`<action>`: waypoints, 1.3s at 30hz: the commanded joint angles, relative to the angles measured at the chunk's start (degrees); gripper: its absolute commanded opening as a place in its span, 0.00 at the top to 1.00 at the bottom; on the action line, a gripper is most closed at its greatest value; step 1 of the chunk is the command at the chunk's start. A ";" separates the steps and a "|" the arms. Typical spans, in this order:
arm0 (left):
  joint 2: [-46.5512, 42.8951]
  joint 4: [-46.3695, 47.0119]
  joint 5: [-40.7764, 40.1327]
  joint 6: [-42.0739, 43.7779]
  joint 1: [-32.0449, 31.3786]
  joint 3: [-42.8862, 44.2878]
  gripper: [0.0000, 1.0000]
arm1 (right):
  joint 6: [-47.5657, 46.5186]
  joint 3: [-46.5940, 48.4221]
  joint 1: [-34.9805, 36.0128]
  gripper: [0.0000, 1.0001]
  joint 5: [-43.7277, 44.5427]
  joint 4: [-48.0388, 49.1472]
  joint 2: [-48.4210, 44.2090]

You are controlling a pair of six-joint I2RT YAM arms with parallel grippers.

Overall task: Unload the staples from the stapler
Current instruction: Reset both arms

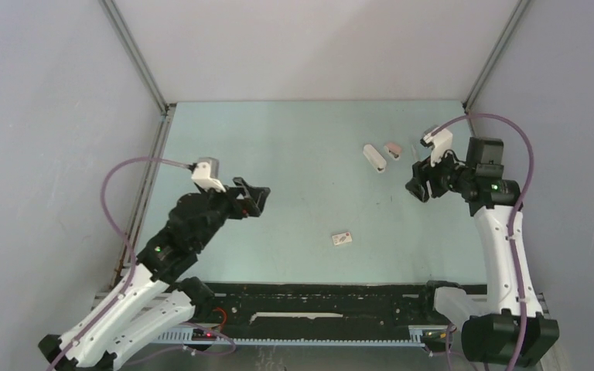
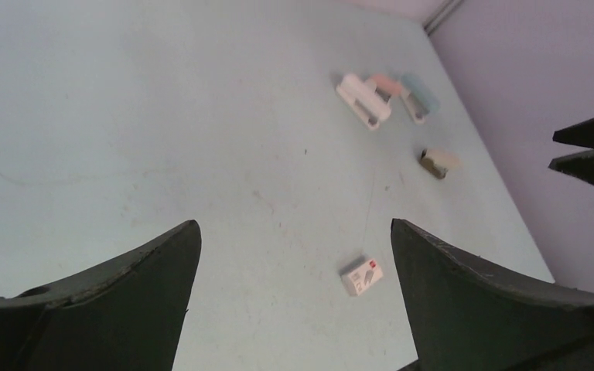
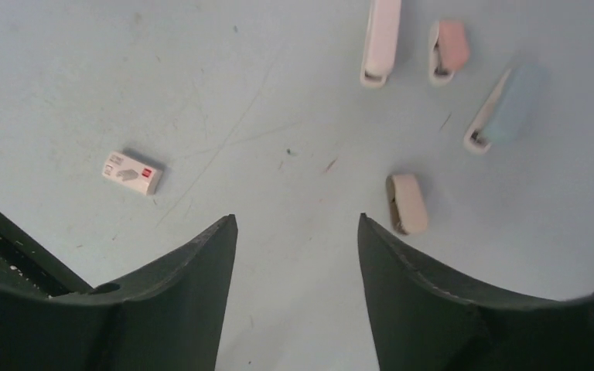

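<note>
A white stapler [image 3: 381,39], a pink stapler [image 3: 451,48] and a pale blue stapler [image 3: 506,108] lie together at the table's far right. A short beige stapler [image 3: 407,202] lies closer to my right gripper [image 3: 297,217], just past its right fingertip. That gripper is open, hovers over bare table and holds nothing. My left gripper [image 2: 294,224] is open wide and empty, raised over the table's left-middle [image 1: 254,197]. A tiny dark sliver [image 3: 445,121] lies between the pink and blue staplers; it is too small to tell whether it is staples.
A small white box with a red mark [image 1: 342,239] lies on the pale green table [image 1: 294,147] near the front middle, also seen in the left wrist view [image 2: 362,276]. Grey walls close in the sides and back. A black rail [image 1: 317,305] runs along the near edge.
</note>
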 commanded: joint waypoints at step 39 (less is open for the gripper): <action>-1.81 -9.56 10.65 25.33 20.78 6.30 0.00 | 44.48 -9.32 -15.16 0.00 -42.29 35.43 -8.14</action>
